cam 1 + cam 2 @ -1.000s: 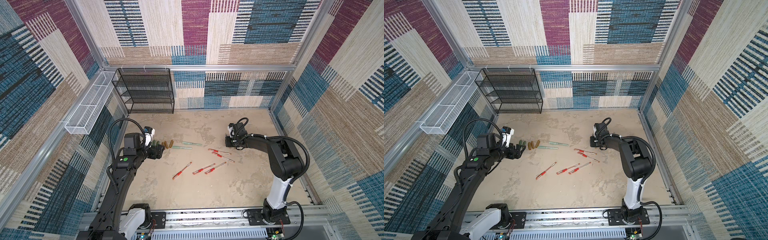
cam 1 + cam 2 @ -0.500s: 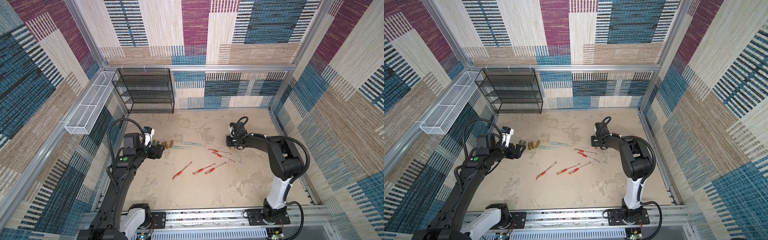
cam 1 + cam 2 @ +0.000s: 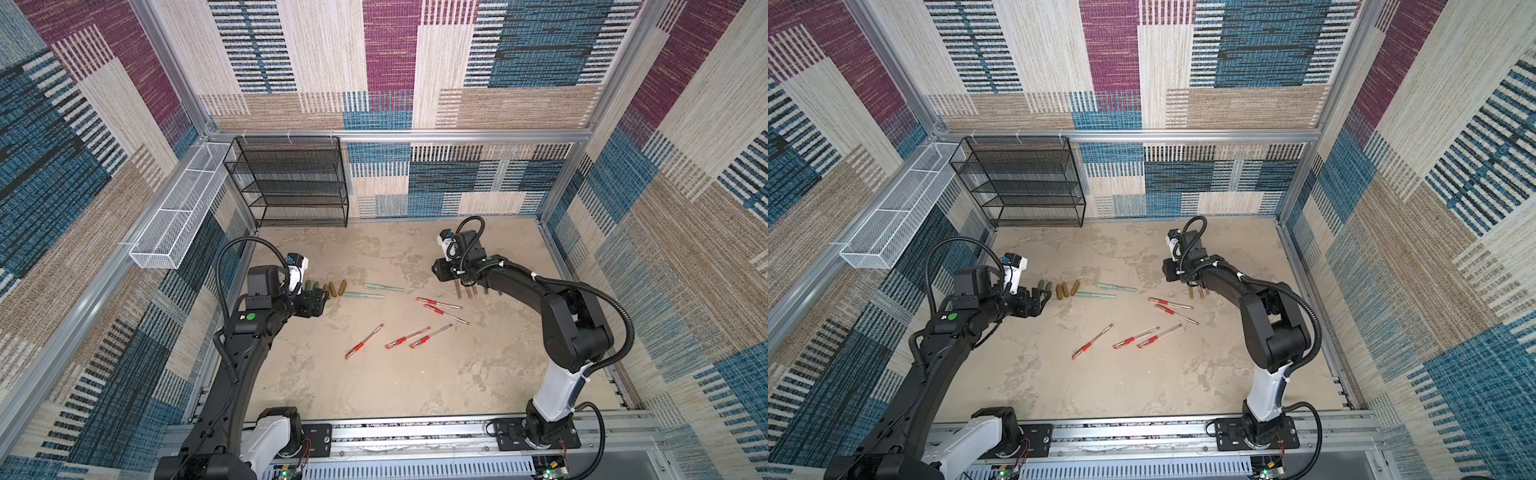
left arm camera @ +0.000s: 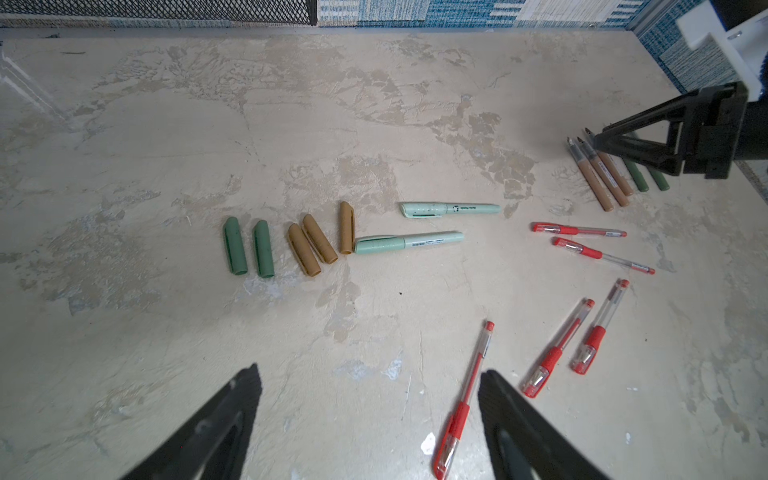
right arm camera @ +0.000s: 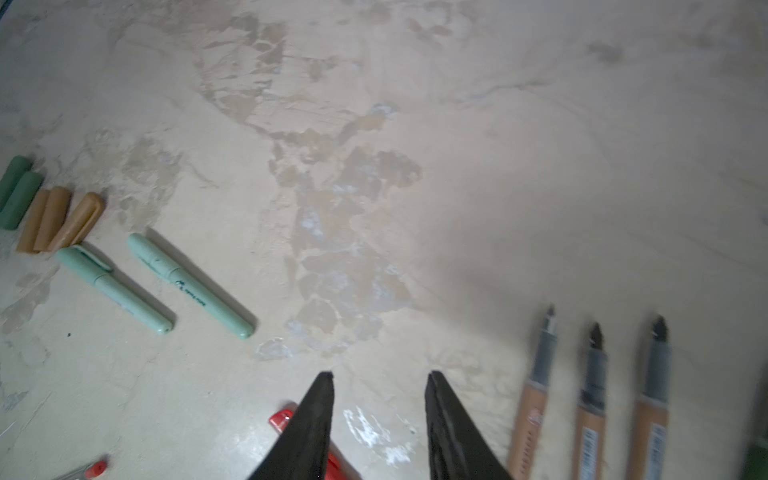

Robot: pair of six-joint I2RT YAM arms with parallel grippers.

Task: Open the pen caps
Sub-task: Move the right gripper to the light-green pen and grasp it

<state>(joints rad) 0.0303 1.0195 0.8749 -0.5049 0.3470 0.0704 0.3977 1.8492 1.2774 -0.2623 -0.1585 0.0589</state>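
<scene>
The left gripper (image 4: 370,382) hovers near the left edge of the surface (image 3: 374,395), jaws wide apart and empty. Ahead lie two dark green pen caps (image 4: 235,247) and three golden brown pen caps (image 4: 320,240). Two mint pens (image 4: 409,242) are capped; red pens (image 4: 598,332) lie at centre. Toward the right edge, the right gripper (image 5: 378,374) has its jaws partly apart, empty, beside three uncapped barrels (image 5: 592,399)

I worked in a lab test cell: patterned carpet panels (image 3: 390,62) walled me in on an aluminium frame (image 3: 415,135), a mounting rail (image 3: 415,432) ran along the front, a mesh rack (image 3: 291,183) stood behind, and a wire basket (image 3: 174,224) hung alongside.
</scene>
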